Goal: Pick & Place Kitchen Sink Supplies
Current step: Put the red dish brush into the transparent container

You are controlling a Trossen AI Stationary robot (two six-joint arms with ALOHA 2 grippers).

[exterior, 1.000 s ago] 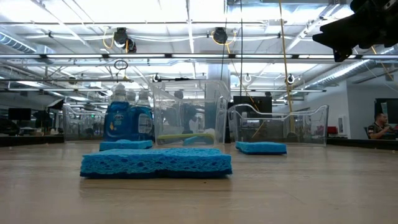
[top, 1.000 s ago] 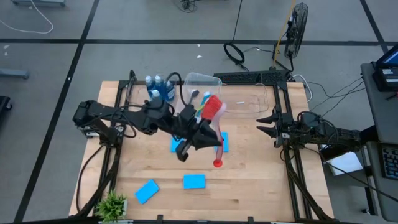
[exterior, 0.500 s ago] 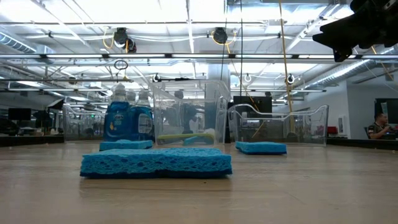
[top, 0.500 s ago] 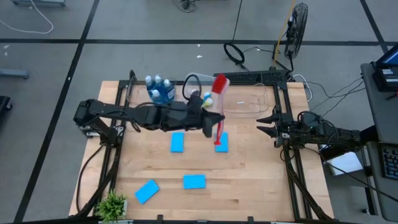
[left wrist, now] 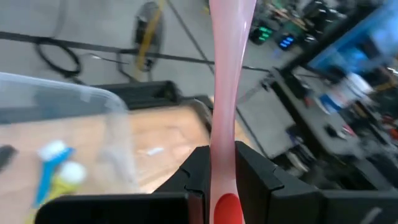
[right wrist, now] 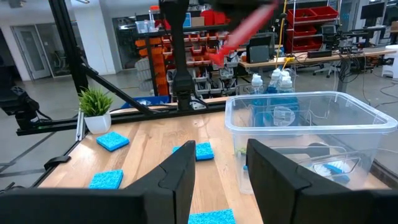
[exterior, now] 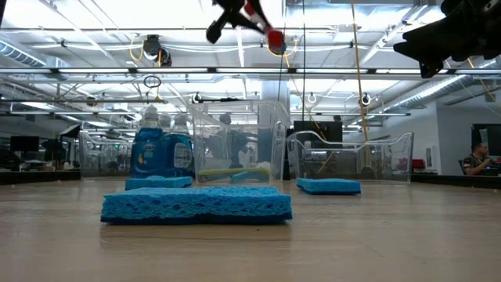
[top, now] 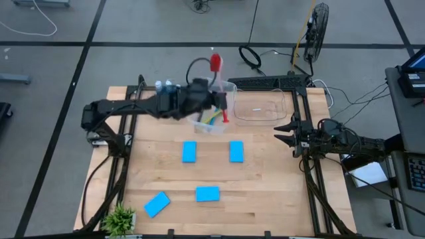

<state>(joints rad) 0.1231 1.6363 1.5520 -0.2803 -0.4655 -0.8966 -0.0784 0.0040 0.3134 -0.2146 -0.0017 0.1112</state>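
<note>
One red brush [top: 217,79] is squeezed in your left pincer [top: 214,101], high above the brush bin [top: 211,123], so tip its long handle down into it.

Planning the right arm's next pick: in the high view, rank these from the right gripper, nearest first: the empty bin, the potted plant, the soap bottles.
From the right gripper:
1. Empty bin, just beside it at the back.
2. Soap bottles, back left.
3. Potted plant, front-left corner.

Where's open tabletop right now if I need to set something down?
Bare wood lies right of the sponges, toward the waiting right gripper, and between the back and front sponges. The back is crowded: bins, soap bottles, left gripper holding the red brush.
</note>
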